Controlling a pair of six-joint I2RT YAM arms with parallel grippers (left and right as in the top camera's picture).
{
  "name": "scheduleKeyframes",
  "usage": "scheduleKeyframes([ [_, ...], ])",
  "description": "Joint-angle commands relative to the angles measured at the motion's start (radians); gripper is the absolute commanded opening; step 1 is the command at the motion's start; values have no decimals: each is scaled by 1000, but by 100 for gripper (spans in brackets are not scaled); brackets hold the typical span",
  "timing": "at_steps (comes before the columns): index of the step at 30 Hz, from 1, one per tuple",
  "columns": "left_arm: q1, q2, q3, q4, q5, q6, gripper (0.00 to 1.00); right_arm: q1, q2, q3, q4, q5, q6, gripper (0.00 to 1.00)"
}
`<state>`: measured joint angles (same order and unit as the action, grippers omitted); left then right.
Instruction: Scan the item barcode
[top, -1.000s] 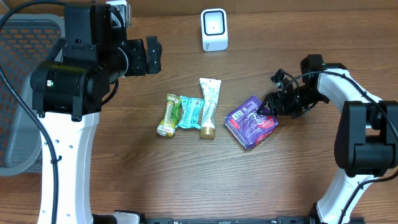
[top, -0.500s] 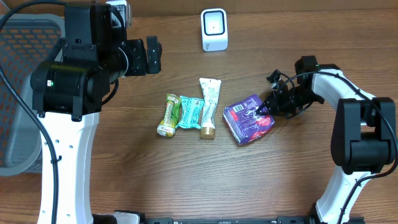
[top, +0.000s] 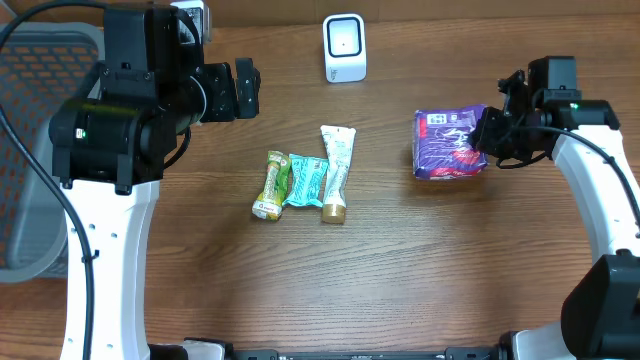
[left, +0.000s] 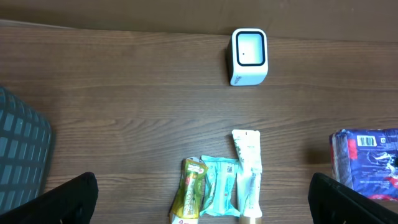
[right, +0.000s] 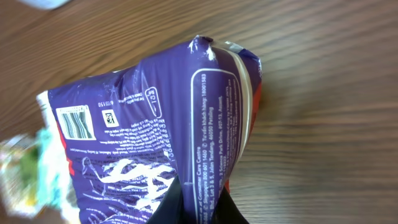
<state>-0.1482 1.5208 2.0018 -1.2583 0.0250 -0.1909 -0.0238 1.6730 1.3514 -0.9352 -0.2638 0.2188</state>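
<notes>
Showing the scanning station at the moment of grasp: the right gripper (top: 487, 140) is closed tight on one edge of the purple packet (top: 450, 145), its dark fingertips (right: 198, 210) pinching a fold of the wrapper at the bottom of the right wrist view. The packet hangs over the right side of the wooden table (top: 300, 290), well apart from the white scanner (top: 345, 47) that stands upright near the far edge. A white panel with the barcode (right: 76, 122) faces the right wrist camera, and the same label shows on the packet's upper face in the overhead and left wrist views. The packet hangs clear of the table.

The left gripper (top: 243, 88) hangs over the left rear of the table with its jaws spread fully wide and nothing between them; its two dark fingers (left: 68, 202) appear only at the lower corners of the left wrist view.

Three other items lie side by side at the table's centre: a green packet (top: 270, 185), a teal packet (top: 305, 180) touching it, and a white tube (top: 337, 170) with a gold cap. A grey basket (top: 30, 150) stands at the left edge.
</notes>
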Motion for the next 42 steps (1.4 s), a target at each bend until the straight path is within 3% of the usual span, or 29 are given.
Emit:
scheduleKeyframes([
  [1,4,3,-3,1,-7,11,99,53,23,-48,20,125,141,4],
  [7,4,3,-3,1,-7,11,100,118,35,-178,137,124,153,4],
  [17,4,3,-3,1,-7,11,99,96,35,-181,118,45,143,56],
  [21,4,3,-3,1,-7,11,100,48,42,-181,115,6,105,63],
  [33,4,3,-3,1,-7,11,100,-90,192,-207,150,-377,-182,71],
  [36,4,3,-3,1,-7,11,100,-89,193,-232,180,-404,-194,71],
  [39,4,3,-3,1,-7,11,100,-89,193,-269,229,-455,-194,66],
  [41,4,3,-3,1,-7,11,100,-89,193,-321,301,-464,-159,48],
  [42,4,3,-3,1,-7,11,99,-89,193,-325,306,-464,-159,45],
])
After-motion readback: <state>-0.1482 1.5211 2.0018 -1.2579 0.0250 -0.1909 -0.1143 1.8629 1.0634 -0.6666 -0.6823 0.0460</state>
